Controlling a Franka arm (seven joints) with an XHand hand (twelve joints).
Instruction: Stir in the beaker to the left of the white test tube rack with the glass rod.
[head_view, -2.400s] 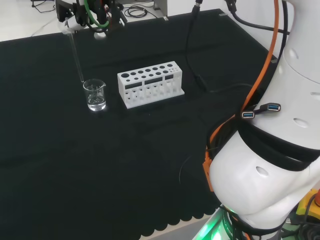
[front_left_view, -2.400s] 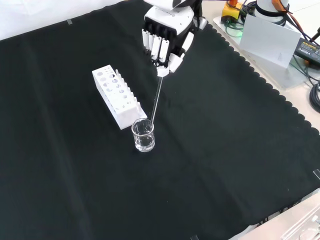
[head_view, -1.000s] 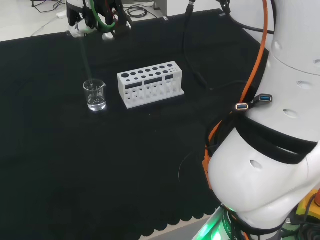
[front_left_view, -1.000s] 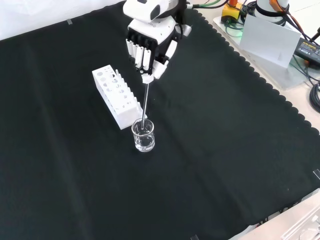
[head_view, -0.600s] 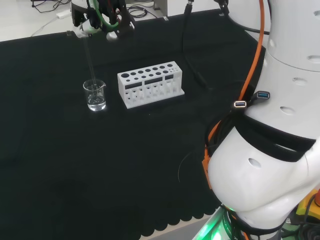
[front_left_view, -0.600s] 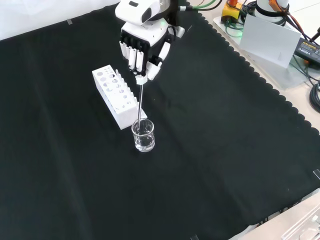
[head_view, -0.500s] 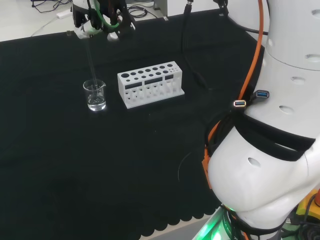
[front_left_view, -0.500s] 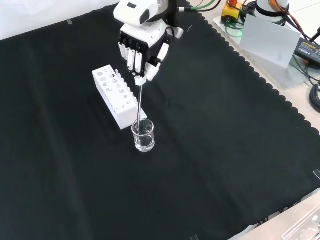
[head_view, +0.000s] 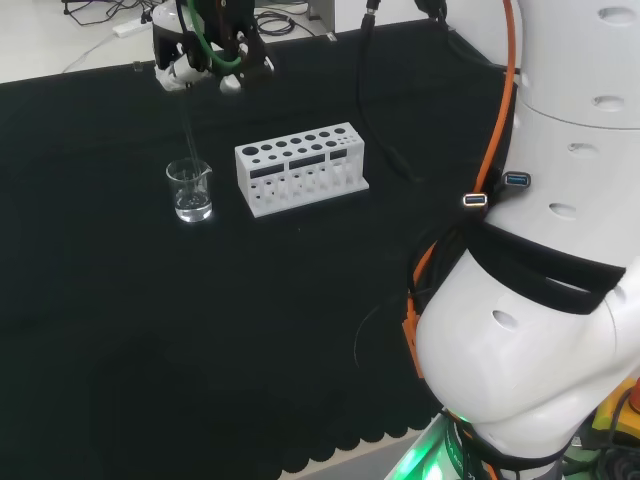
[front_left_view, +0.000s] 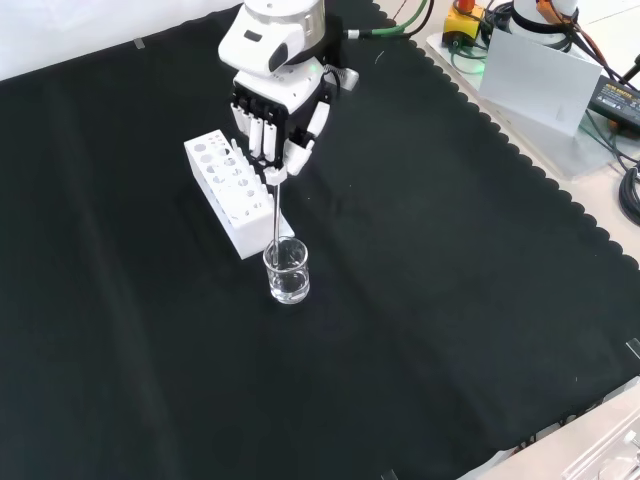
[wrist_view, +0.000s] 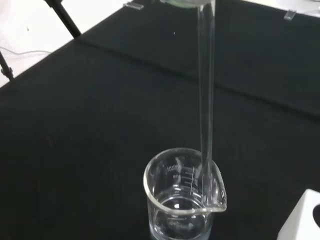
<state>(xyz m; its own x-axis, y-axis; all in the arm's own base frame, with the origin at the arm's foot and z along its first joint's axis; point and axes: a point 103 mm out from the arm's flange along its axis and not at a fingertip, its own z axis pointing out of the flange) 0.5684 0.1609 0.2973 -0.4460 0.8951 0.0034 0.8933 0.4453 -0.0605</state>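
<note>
Closest to the wrist camera stood the beaker (wrist_view: 184, 200), a small clear vessel with a spout and a shallow pool of clear liquid at its bottom. Down into it ran the glass rod (wrist_view: 206, 90), nearly upright, its lower end passing just inside the rim on the side near the spout; whether the tip had reached the liquid could not be told. Held almost vertical like that, the rod could probably circle inside the narrow mouth without levering against the wall and tipping the light vessel.

Seen from the front, the beaker (front_left_view: 286, 270) sat on the black cloth (front_left_view: 450, 300) just beside the near end of the white test tube rack (front_left_view: 232, 190), close but apparently apart. That nearness seemed the reason for the steep angle of the rod (front_left_view: 275, 215): a slanted one would sweep toward the rack.

Farther back and higher, the hand (front_left_view: 272, 110) hung above the rack's near end, its fingers curled downward and pinching the rod's top between fingertips and thumb. Gripping at the very top left nearly the whole length free to reach the liquid while the hand kept well clear of the glass.

From the head view, the beaker (head_view: 189, 190) lay to the left of the rack (head_view: 300, 167), with the hand (head_view: 205, 55) above and behind it.
</note>
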